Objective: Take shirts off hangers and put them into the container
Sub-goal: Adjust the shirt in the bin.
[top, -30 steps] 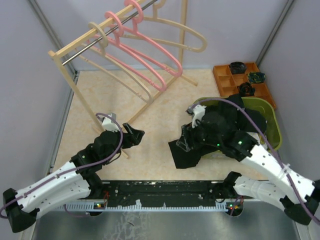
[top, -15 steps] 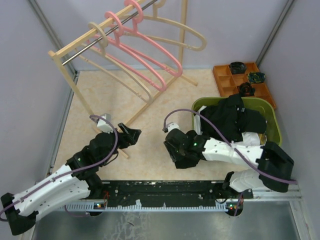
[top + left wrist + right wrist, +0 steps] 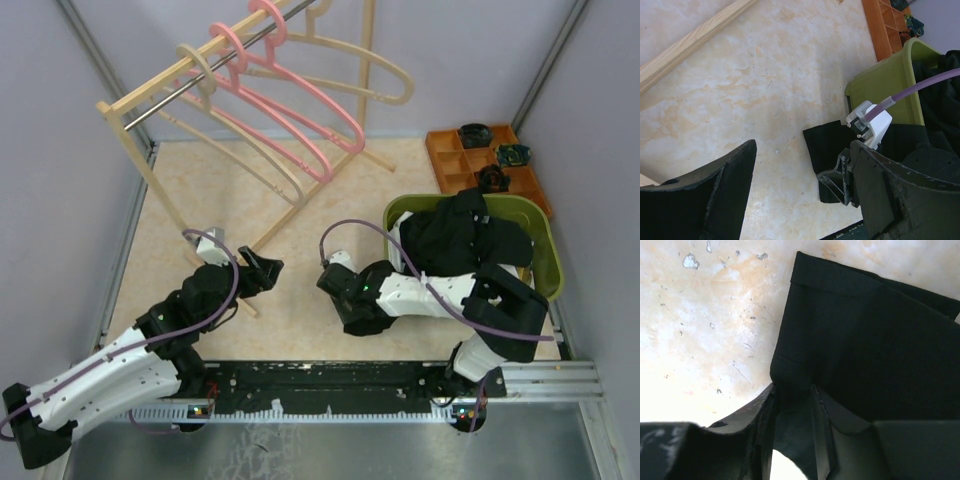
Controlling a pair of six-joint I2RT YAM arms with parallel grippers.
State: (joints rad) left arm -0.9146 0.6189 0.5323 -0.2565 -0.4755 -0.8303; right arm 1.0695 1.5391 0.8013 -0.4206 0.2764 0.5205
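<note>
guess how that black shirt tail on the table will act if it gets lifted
Probably floppy: the black long-sleeved shirt drapes out of the olive-green plastic basket and lies flat on the table. Likely light: it puckers inside the right gripper.

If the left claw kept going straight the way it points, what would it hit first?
Most likely the bare table, just short of the flap of the black shirt. Depth is unclear, so it might catch that flap instead.

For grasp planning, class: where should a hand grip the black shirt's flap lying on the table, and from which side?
Probably the flap's hemmed outer edge, from the open table side opposite the container: it lies flat, leaving only the edge pinchable.
</note>
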